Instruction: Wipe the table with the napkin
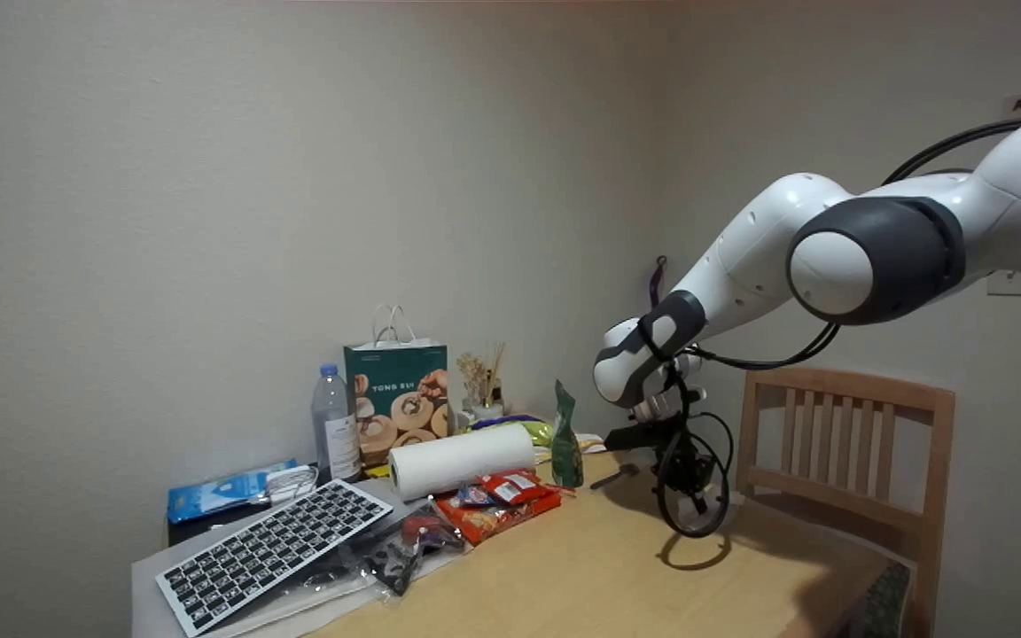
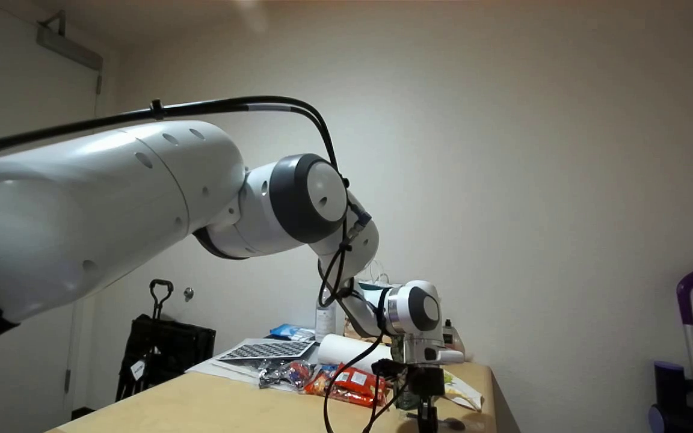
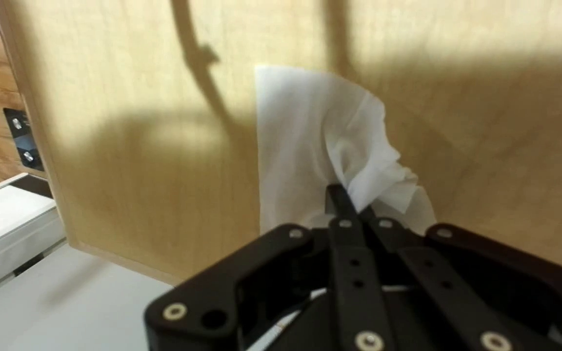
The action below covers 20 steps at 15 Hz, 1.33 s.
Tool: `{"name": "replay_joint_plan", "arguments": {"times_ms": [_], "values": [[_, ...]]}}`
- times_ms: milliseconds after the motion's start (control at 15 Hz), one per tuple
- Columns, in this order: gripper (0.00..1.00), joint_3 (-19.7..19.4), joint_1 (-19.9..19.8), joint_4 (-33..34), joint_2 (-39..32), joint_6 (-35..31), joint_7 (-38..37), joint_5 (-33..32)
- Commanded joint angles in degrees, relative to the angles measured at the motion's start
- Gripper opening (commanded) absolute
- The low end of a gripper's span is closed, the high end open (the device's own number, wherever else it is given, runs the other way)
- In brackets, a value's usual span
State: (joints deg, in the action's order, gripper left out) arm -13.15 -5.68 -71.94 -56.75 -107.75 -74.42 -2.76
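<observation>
Your claw (image 3: 352, 205) is closed on a crumpled fold of the napkin (image 3: 291, 141), jaws pressed together around it; the napkin's flatter part spreads over the worktop (image 3: 154, 209), inward from the corner you see at the lower left of the wrist view. In an exterior view, your arm (image 1: 878, 257) hangs its lower end near the edge beside the slatted chair (image 1: 852, 386). Toward the far edge you have a paper-towel roll (image 1: 466, 459) and green bag (image 1: 400, 399); toward the left edge, a gridded panel (image 1: 276, 554).
</observation>
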Motion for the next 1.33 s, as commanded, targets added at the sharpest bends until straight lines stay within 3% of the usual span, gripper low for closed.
{"name": "replay_joint_plan", "arguments": {"times_ms": [0,400,467,867,1267], "values": [[0.00,0.20,2.10,-2.40,1.58,3.08,4.16,-2.45],[0.00,0.99,9.24,-4.72,2.13,5.66,10.36,-9.47],[0.00,0.87,8.03,-1.25,-0.14,5.68,7.25,-7.30],[0.00,0.94,10.35,-3.01,0.10,5.55,7.95,-9.42],[0.00,2.34,18.78,-9.15,2.35,5.83,11.20,-18.84]]}}
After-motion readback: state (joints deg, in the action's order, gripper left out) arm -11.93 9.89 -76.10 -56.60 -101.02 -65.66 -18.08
